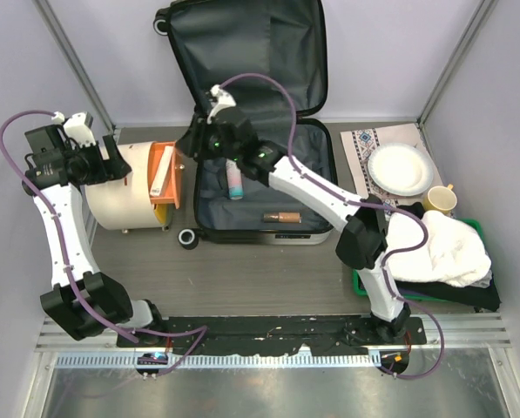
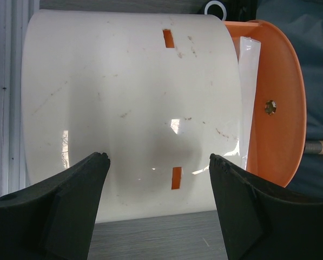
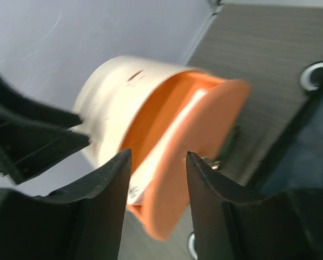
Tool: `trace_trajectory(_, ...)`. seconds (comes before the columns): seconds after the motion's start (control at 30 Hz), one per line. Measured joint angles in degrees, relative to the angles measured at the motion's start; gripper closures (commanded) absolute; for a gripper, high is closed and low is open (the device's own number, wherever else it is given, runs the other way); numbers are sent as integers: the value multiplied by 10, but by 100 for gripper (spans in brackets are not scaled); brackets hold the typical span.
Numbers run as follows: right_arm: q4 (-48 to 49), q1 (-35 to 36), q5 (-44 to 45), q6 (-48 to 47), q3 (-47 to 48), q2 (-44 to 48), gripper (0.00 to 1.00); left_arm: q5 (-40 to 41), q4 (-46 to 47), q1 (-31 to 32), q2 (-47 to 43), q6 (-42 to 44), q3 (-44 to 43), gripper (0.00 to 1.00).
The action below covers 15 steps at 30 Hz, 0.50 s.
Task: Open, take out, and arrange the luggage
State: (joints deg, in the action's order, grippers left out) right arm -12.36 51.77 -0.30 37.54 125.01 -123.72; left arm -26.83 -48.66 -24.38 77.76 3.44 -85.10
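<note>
Luggage (image 1: 251, 52) lies open at the far middle of the table (image 1: 260, 270), its upper half propped upright at the back, its lower half flat with the dark lining showing; a pink-and-white tube (image 1: 234, 183) and a brown stick (image 1: 281, 216) lie in that lower half. My right claw (image 3: 157, 157) hangs over the far left corner of the lower half, fingers parted, nothing between them; it faces a cream drawer unit standing just left of the luggage, orange drawer open. My left claw (image 2: 158, 158) hovers beside the drawer unit, spread wide, empty. A plate (image 1: 401, 168) and a white cloth (image 1: 447, 248) sit to the right.
</note>
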Motion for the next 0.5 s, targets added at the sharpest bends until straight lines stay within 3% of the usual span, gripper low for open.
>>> trace_trajectory(0.07, 2, -33, -17, -29, -23, 15, 70, 0, -3, 0, 0, 1, -1, 19)
trace_trajectory(0.1, 1, -50, -23, -43, -28, 18, 72, 0, -5, 0, 0, 1, -2, 19)
trace_trajectory(0.27, -24, -108, -50, -106, -31, 13, 76, 0, -8, 0, 1, 2, -3, 19)
trace_trajectory(0.5, -35, -82, -121, -132, 36, -74, 76, 0, -8, 0, 2, 5, -3, 19)
